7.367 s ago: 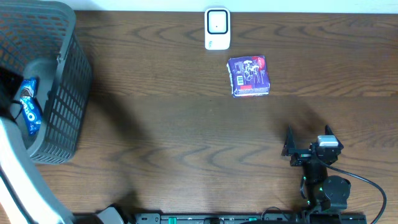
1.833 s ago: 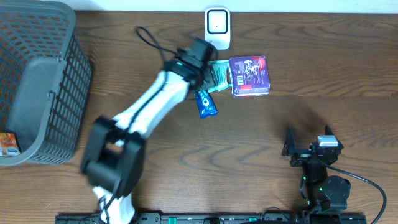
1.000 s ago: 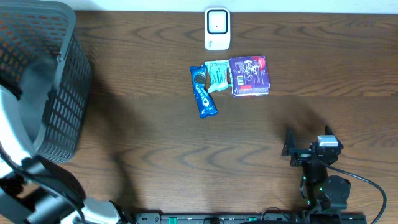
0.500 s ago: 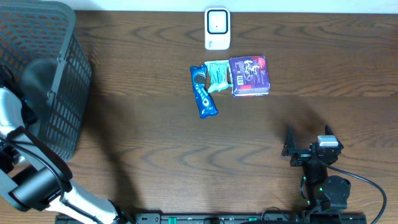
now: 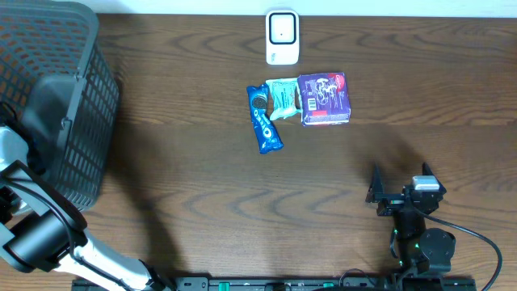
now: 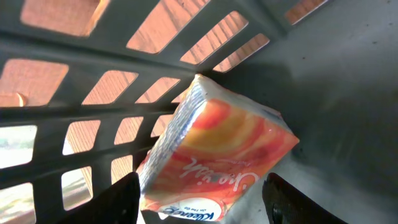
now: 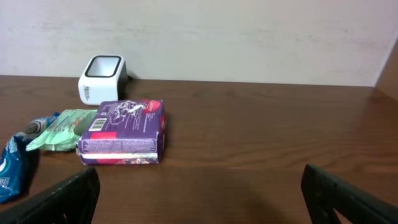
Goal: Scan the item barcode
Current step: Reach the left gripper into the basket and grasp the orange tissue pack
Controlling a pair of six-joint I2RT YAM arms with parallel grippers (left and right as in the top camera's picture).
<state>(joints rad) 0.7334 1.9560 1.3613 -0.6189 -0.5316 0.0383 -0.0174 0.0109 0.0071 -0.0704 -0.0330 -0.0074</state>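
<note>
Left pincer straddles the orange tissue pack in the basket; grip unconfirmed. Long axis points diagonally away.

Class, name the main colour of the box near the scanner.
The box is purple; right wrist view.

Your left arm rises from the near edge at the far left, elbow bent high, and its forearm runs out of the overhead view. Only the wrist view shows the left pincer. Its fingers stand apart, but you cannot tell whether they press on anything. Your right arm sits folded low at the near right. The right pincer is spread wide and points away from its base.
</note>
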